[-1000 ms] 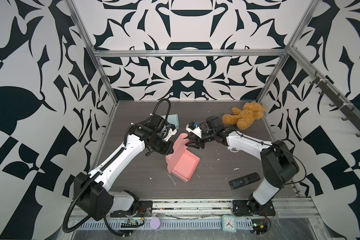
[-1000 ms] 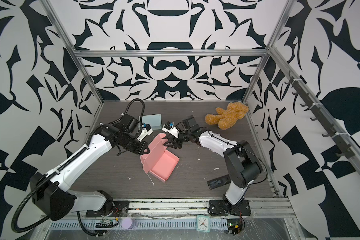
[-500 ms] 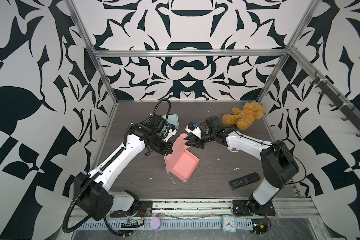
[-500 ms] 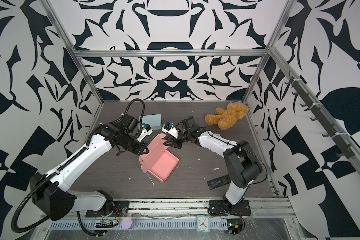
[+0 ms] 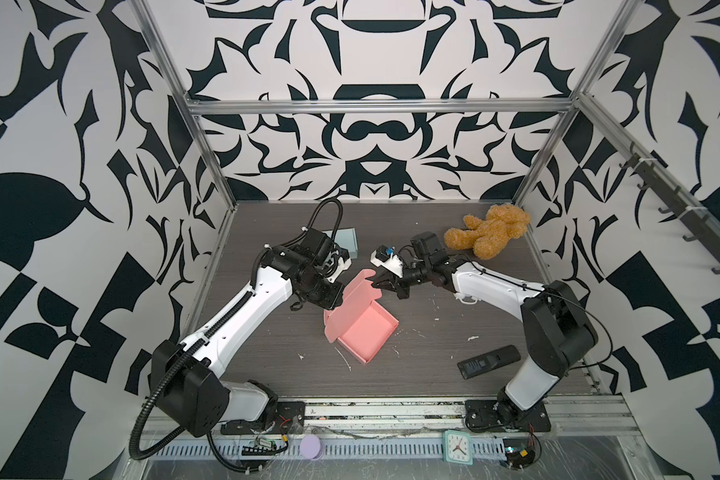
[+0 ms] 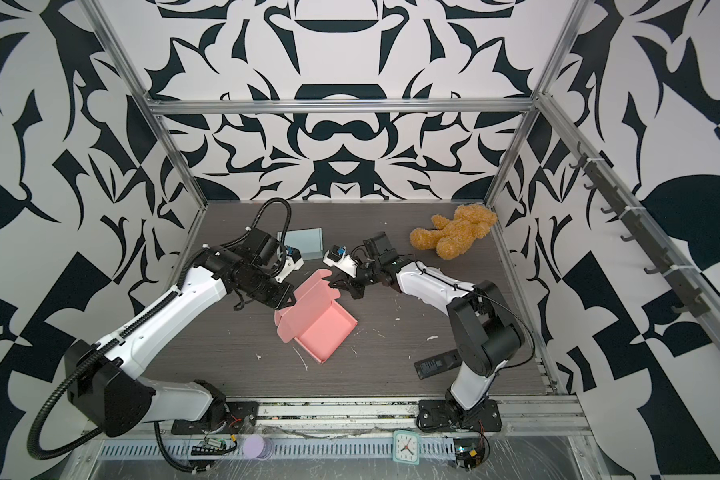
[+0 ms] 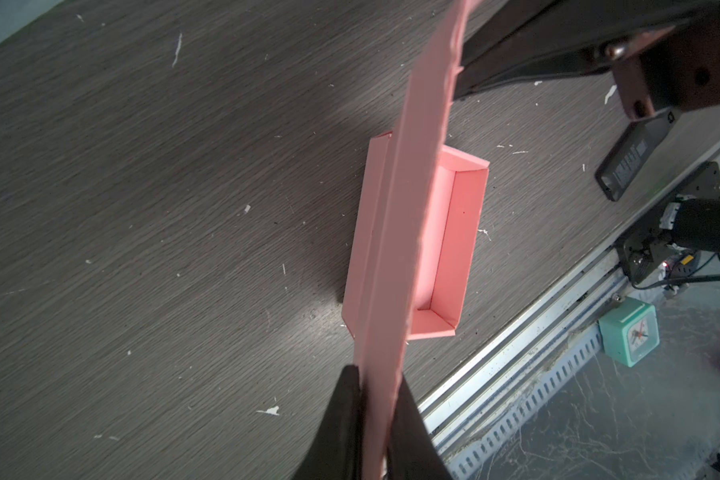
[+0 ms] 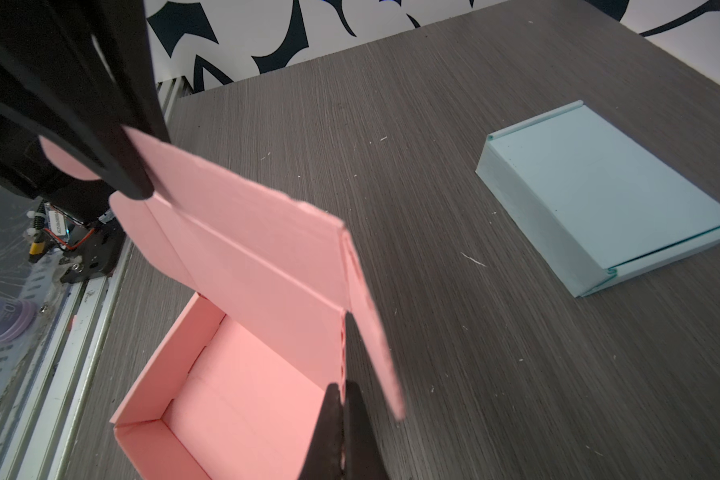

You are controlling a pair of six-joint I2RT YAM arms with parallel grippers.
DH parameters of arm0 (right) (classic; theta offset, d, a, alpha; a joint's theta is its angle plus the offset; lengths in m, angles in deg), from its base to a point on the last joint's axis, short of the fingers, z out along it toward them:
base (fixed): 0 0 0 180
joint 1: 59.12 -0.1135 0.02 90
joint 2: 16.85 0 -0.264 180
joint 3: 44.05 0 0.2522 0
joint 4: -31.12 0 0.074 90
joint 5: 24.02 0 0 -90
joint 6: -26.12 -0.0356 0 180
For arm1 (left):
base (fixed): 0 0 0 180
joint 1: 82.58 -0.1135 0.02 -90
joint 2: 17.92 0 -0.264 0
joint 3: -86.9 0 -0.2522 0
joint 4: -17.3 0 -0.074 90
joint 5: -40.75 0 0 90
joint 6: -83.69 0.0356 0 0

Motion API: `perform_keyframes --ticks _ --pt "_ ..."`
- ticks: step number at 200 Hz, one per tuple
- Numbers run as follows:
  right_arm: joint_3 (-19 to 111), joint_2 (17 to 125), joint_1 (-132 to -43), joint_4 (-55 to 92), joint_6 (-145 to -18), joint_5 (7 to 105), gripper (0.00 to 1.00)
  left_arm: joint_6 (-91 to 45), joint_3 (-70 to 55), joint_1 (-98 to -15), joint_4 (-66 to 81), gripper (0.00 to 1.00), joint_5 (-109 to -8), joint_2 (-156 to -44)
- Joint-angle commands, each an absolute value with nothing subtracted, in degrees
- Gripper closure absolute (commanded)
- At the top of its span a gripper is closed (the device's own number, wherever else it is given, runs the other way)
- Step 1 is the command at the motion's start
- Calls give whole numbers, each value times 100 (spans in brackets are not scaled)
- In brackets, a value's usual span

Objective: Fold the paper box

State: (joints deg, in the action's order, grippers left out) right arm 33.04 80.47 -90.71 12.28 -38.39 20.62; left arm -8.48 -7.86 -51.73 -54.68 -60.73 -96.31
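While the paper box [image 5: 366, 332] is left open on the counter [image 5: 425, 365] between the arms, its upright lid [image 5: 356, 291] is pinched at one end by the left claw [image 7: 377, 374]. The right claw [image 8: 344, 386] is clenched at the opposite end, though a grip on paper cannot be confirmed.

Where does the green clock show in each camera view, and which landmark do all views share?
In a top view: clock by the rail, right of middle.
In a top view: clock again by the rail, right of middle.
Left wrist: clock beside the rail, beyond the pink box.
Right wrist: not in it.
Shared landmark: the pink box, in all four views.
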Motion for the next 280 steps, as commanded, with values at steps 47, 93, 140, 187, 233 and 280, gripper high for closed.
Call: perform_keyframes --ticks 47,93,140,187,233,280 --pt "3039 7678 -9102 1662 -4175 2503 100 -1303 -1224 -5221 -4931 42 -6057 -9462" --pt "2871 7541 -9097 1692 -4239 2751 100 -1825 -2082 -5235 -4063 26 -6009 -8603" --pt "2651 7330 -9101 1769 -4487 2998 100 -2459 -3433 -5311 -2926 19 -5876 -7685" --pt "2504 7221 -9098 1698 -4638 3136 100 -2707 -3979 -5329 -2257 25 -5734 -7547" --pt "2372 7123 -9096 1825 -4872 3353 100 -2648 -4053 -5328 -2337 46 -5663 -7578" --pt "2368 7113 -9096 1841 -4888 3429 100 -2644 -4000 -5331 -2385 59 -5676 -7600"
